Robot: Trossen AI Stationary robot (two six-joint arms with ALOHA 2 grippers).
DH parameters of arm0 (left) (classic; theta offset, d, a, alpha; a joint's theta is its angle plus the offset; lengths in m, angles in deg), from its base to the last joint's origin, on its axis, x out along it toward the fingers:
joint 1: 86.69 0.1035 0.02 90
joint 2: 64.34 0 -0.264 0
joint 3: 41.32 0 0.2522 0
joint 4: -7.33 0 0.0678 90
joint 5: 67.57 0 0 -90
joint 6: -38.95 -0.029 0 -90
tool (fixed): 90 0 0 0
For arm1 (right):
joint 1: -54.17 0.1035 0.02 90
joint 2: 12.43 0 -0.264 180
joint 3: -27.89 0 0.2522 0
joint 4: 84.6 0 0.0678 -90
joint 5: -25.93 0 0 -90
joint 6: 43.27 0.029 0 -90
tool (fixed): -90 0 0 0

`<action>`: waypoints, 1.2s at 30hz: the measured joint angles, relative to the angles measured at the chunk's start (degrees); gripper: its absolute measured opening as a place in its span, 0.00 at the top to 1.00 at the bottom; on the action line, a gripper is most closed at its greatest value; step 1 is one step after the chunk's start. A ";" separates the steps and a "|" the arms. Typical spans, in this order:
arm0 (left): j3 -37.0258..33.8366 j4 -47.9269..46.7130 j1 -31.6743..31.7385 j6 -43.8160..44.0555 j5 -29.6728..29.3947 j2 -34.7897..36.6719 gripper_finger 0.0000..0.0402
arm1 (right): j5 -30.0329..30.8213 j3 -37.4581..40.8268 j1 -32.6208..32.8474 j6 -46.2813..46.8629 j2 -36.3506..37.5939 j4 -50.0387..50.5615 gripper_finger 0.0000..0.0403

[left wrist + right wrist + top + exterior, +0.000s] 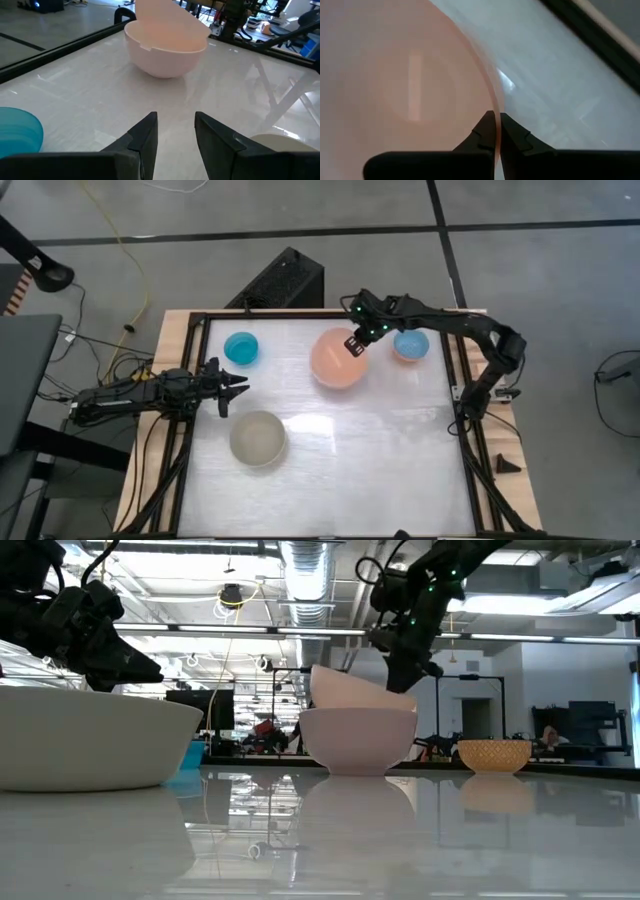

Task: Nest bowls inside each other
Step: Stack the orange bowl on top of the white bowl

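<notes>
A salmon-orange bowl point(335, 360) sits tilted inside a cream-white bowl point(358, 742) at the table's far middle. My right gripper point(354, 345) is shut on the salmon bowl's rim at the side toward the table's right. A cyan-blue bowl point(241, 348) stands at the far left. A grey-beige bowl point(258, 438) stands at the near left. A light blue bowl point(411, 344) sits at the far right inside a tan bowl point(493, 753). My left gripper point(235, 388) hovers open at the left edge, between the cyan and grey-beige bowls. My right gripper pinches the salmon bowl's rim point(492, 107) with one finger inside the bowl and one outside. The fingers point(405, 675) come slanting down from the table's right. The bowl is tilted: its held side is low, at the cream-white bowl's rim, and its opposite side point(325, 690) sticks up.
A black frame point(455, 395) runs around the white tabletop. The middle and the near right of the table show bare surface point(380, 460). A small black wedge point(507, 464) lies outside the frame at the right.
</notes>
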 joint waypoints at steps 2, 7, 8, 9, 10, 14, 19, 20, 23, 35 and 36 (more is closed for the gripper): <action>0.00 0.00 0.00 0.00 0.00 -0.01 0.70 | -0.06 0.00 0.16 0.55 -0.78 -1.31 0.92; 0.00 0.00 0.00 0.00 0.00 0.00 0.70 | 0.02 0.00 0.30 0.68 -2.17 -1.58 0.90; 0.00 0.00 0.00 0.00 0.02 0.00 0.70 | 0.01 0.00 0.30 0.68 -2.25 -1.50 0.89; 0.00 0.00 0.00 0.00 0.00 0.00 0.70 | 0.04 0.00 0.31 0.67 -2.29 -1.29 0.88; 0.00 0.00 0.00 0.00 0.02 0.00 0.70 | 0.03 0.00 0.36 0.66 -2.32 -1.16 0.87; 0.00 0.00 0.00 0.00 0.02 0.00 0.70 | 0.18 0.00 0.84 1.05 -2.55 -1.21 0.83; -0.02 0.00 0.00 0.00 0.02 0.00 0.70 | 0.96 0.00 1.17 1.10 -2.56 -1.87 0.77; -0.02 0.00 0.00 0.00 0.01 0.00 0.70 | 1.40 0.00 1.33 1.10 -2.56 -1.95 0.76; -0.02 0.00 0.00 0.00 0.02 0.00 0.70 | 1.81 -0.21 1.60 1.02 -2.56 -1.92 0.70; -0.02 0.00 0.00 0.00 0.02 -0.01 0.70 | 2.00 -10.21 2.18 -2.51 -2.51 1.10 0.42; -0.03 0.00 0.00 0.00 0.01 0.00 0.70 | 2.88 -9.92 2.78 -2.36 -2.51 -0.20 0.43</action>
